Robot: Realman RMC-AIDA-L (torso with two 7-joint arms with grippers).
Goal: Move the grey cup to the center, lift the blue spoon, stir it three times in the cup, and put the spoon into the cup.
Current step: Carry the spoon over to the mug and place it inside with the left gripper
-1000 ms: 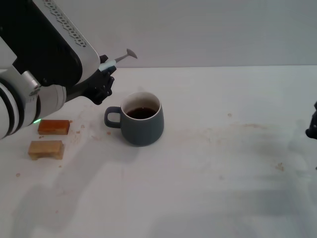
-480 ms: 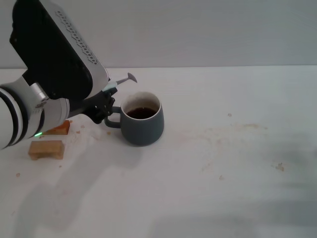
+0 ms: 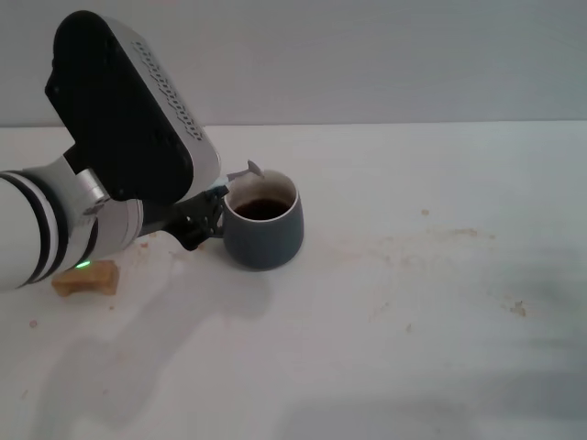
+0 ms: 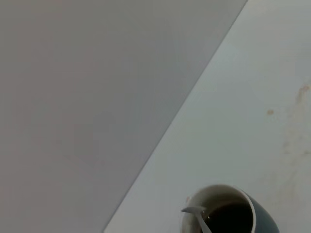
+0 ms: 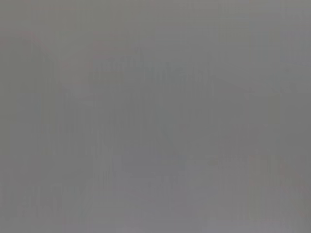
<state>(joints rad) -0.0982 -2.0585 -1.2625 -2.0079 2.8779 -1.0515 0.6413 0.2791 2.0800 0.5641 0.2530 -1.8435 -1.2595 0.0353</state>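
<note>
Holding the spoon (image 3: 240,176) by its pale blue handle, the left gripper (image 3: 204,213) sits right next to the cup (image 3: 264,221), on the handle side. Its fingers are clamped on the spoon, and the metal bowl end pokes out at an angle just over the cup's rim. In the left wrist view the spoon (image 4: 198,217) has its bowl above the white inside wall, right by the dark liquid, but I can't tell if it's actually touching the liquid.

The cup (image 4: 227,213) stands upright on the white table (image 3: 413,302), a bit left of the middle of the head view, loop handle pointing toward the left arm and mostly hidden behind the gripper.

A tan wooden block (image 3: 88,278) lies on the table near the left edge, partly covered by the arm. There are some faint brownish smudges and crumbs scattered on the table to the right of the cup.

The right gripper doesn't show up anywhere; the right wrist view is just flat grey.
</note>
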